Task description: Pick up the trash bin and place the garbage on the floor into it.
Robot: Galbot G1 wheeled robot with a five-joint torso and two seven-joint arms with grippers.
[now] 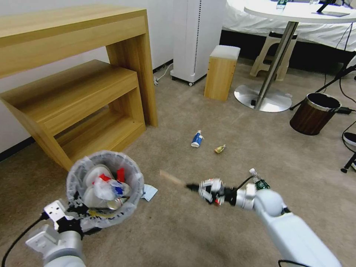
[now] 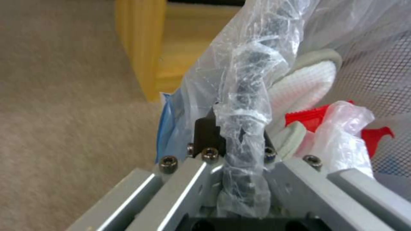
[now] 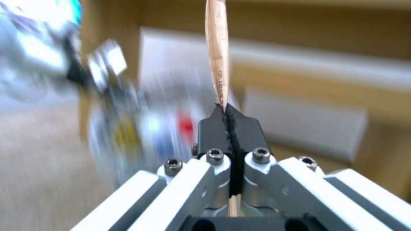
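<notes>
Left jaws (image 1: 76,218) are pinching the bin (image 1: 105,187) rim, offering it; right jaws (image 1: 193,187) are clamping the stick (image 1: 171,178) toward it.

Left claw (image 1: 72,218) low at the robot's left, fingers clamped; right claw (image 1: 193,187) extended forward, fingers pinched together.

The bin (image 1: 105,187) is being held left of the stick (image 1: 171,178); a bottle (image 1: 197,139) and wrapper (image 1: 219,149) are lying behind on the floor (image 1: 259,141).
</notes>
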